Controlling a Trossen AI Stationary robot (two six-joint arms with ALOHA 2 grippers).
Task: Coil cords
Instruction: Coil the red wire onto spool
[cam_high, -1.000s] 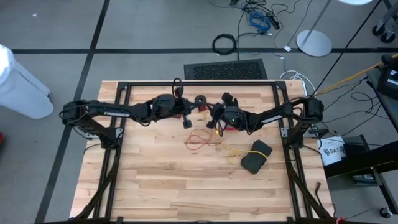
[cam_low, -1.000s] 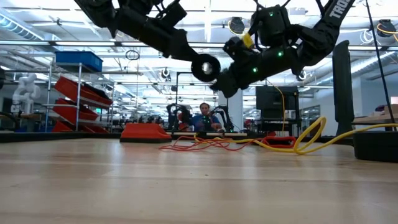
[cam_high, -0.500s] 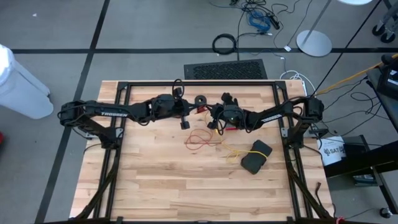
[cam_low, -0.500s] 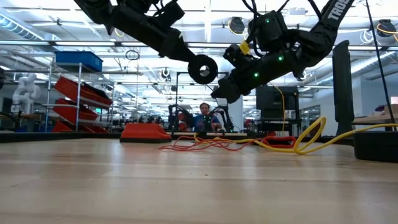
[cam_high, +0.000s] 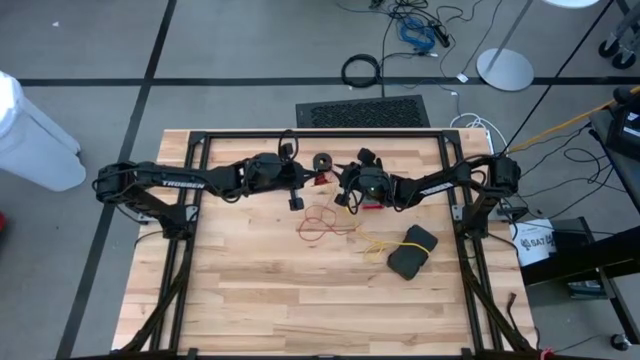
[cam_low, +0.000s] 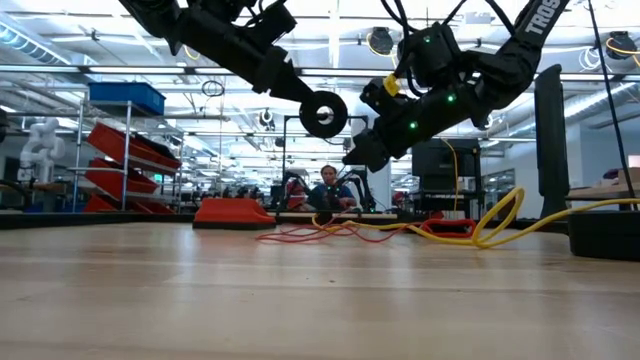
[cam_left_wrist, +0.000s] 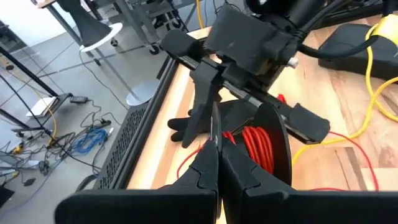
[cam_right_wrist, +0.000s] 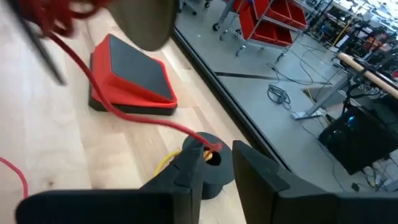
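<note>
My left gripper (cam_left_wrist: 217, 167) hangs over the table's far middle, shut on a small black reel (cam_left_wrist: 256, 142) wound with red cord (cam_left_wrist: 252, 144). The reel (cam_low: 323, 113) hangs well above the wood. My right gripper (cam_right_wrist: 217, 163) stands open just beside it (cam_high: 341, 186). The red cord (cam_right_wrist: 118, 107) runs from the reel down to one of its fingers. More red cord (cam_high: 320, 222) and the yellow cord (cam_high: 377, 243) lie loose on the table. A second black reel (cam_right_wrist: 214, 177) sits on the wood beyond my right fingers. My left gripper pinches the reel by the edge of its near flange (cam_left_wrist: 231, 148) between its two fingers, which slant down toward the table's right. The reel is lifted clear, its round face upright. My right gripper has the red cord reaching one fingertip (cam_right_wrist: 198, 154); whether they touch I cannot tell.
A red-orange wedge with a black top (cam_right_wrist: 130, 81) lies on the far part of the table. A black case (cam_high: 412, 250) lies at the right. The table's black frame rails (cam_high: 320, 133) run along its edges. Bare wood (cam_high: 300, 300) fills the near half.
My right gripper's fingertips have dipped a little toward the table beside the reel. The left gripper and its reel have kept their place.
</note>
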